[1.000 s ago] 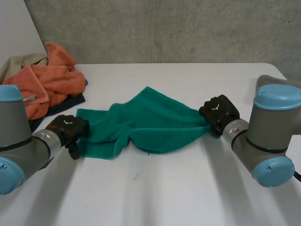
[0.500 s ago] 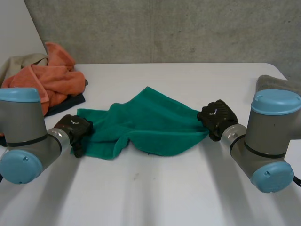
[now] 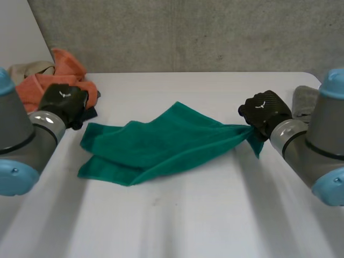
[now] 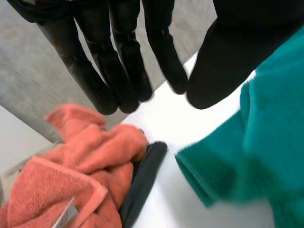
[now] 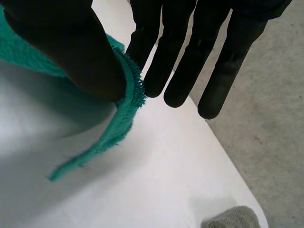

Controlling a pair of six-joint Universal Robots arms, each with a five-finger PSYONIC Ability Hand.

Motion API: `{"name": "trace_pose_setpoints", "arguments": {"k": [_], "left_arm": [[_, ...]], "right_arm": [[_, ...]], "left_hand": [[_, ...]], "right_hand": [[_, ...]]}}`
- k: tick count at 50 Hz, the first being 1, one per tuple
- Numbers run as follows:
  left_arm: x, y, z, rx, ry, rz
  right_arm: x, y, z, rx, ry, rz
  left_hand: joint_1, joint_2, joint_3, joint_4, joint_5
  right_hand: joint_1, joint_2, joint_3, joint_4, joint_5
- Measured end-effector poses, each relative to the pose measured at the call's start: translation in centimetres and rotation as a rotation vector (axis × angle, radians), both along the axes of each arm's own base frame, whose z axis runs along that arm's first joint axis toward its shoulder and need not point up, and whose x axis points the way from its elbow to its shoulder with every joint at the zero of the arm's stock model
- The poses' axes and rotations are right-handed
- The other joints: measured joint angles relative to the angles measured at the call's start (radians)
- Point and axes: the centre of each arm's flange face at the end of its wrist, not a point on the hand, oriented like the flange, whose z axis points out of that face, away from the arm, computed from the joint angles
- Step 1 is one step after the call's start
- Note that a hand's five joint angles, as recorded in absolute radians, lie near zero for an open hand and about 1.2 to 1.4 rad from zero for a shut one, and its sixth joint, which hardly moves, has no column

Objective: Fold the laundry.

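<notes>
A green towel [image 3: 161, 142] lies crumpled and partly folded over itself in the middle of the white table [image 3: 177, 215]. My right hand [image 3: 264, 112] holds the towel's right corner lifted off the table. In the right wrist view the thumb of my right hand [image 5: 190, 47] pinches the green hem [image 5: 126, 109] against straight fingers, and a strip of hem hangs below. My left hand [image 3: 63, 102] hovers above and behind the towel's left corner, apart from it. In the left wrist view my left hand [image 4: 118, 57] has straight fingers with nothing in them, and the green towel [image 4: 266, 142] lies beside it.
A pile of orange towels [image 3: 59, 86] with a dark cloth [image 3: 88, 114] under it sits at the back left, close behind my left hand. A grey cloth [image 3: 303, 99] lies at the table's right edge by my right arm. The table's front half is bare.
My left hand has let go of the towel's left edge and risen back toward the orange pile. My right hand has pulled its corner up and to the right, drawing the towel out.
</notes>
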Motion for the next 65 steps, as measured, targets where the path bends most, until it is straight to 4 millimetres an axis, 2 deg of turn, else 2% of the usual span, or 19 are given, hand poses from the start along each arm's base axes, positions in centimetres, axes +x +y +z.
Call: {"name": "trace_pose_setpoints", "arguments": {"k": [1, 3, 5, 7, 14, 15, 17, 19, 24, 31, 47, 62, 65], "left_arm": [[0.0, 0.2, 0.0, 0.013, 0.005, -0.004], [0.1, 0.6, -0.3, 0.047, 0.006, -0.011], [0.2, 1.1, -1.3, 0.109, -0.011, -0.019], [0.3, 1.7, -2.3, 0.169, -0.035, -0.028], [0.6, 3.4, -5.2, 0.313, -0.114, -0.08], [0.6, 3.7, -5.6, 0.327, -0.124, -0.092], [0.6, 4.0, -6.4, 0.349, -0.142, -0.114], [0.7, 4.2, -6.9, 0.363, -0.153, -0.125], [0.9, 3.8, -8.1, 0.387, -0.171, -0.136], [1.4, 2.1, -9.6, 0.391, -0.185, -0.109], [0.8, -0.6, -9.4, 0.245, -0.211, -0.092], [0.2, -2.5, -10.8, 0.196, -0.287, -0.117], [0.1, -2.7, -11.0, 0.196, -0.294, -0.12]], "right_arm": [[-0.1, 0.2, 0.1, 0.015, 0.005, 0.001], [-0.1, 0.5, 0.1, 0.044, 0.015, 0.003], [-0.1, 0.8, -0.1, 0.074, 0.027, 0.006], [-0.1, 1.0, -0.5, 0.096, 0.037, 0.008], [-0.1, 0.8, -1.9, 0.128, 0.056, 0.003], [-0.1, 0.7, -2.1, 0.131, 0.058, 0.002], [-0.1, 0.7, -2.4, 0.135, 0.061, -0.001], [-0.1, 0.6, -2.6, 0.138, 0.063, -0.003], [-0.1, 0.6, -3.1, 0.141, 0.064, -0.003], [0.0, 0.8, -3.4, 0.134, 0.066, 0.005], [0.3, 1.3, -3.9, 0.129, 0.085, 0.027], [0.3, 1.3, -4.3, 0.136, 0.095, 0.033], [0.3, 1.3, -4.3, 0.136, 0.095, 0.032]], "left_hand": [[-0.267, -0.224, -0.219, -0.237, -0.229], [-0.628, -0.558, -0.548, -0.571, -0.559], [-0.753, -0.728, -0.718, -0.741, -0.729], [-0.756, -0.757, -0.747, -0.778, -0.767], [-0.611, -0.642, -0.635, -0.65, -0.635], [-0.434, -0.473, -0.466, -0.493, -0.481], [-0.328, -0.379, -0.379, -0.396, -0.385], [-0.322, -0.36, -0.355, -0.375, -0.365], [-0.448, -0.46, -0.451, -0.48, -0.464], [-0.553, -0.575, -0.569, -0.6, -0.591], [-0.593, -0.616, -0.615, -0.648, -0.639], [-0.593, -0.616, -0.614, -0.646, -0.637], [-0.534, -0.551, -0.551, -0.57, -0.556]], "right_hand": [[0.0, 0.0, 0.0, 0.0, 0.0], [0.0, 0.0, 0.0, 0.0, 0.0], [0.0, 0.0, 0.0, 0.0, 0.0], [0.0, 0.0, 0.0, 0.0, 0.0], [0.0, 0.0, 0.0, 0.0, 0.0], [0.0, 0.0, 0.0, 0.0, 0.0], [0.0, 0.0, 0.0, 0.0, 0.0], [0.0, 0.0, 0.0, 0.0, 0.0], [0.0, 0.0, 0.0, 0.0, 0.0], [0.0, 0.0, 0.0, 0.0, 0.0], [0.0, 0.0, 0.0, 0.0, 0.0], [0.0, 0.0, 0.0, 0.0, 0.0], [0.0, 0.0, 0.0, 0.0, 0.0]]}}
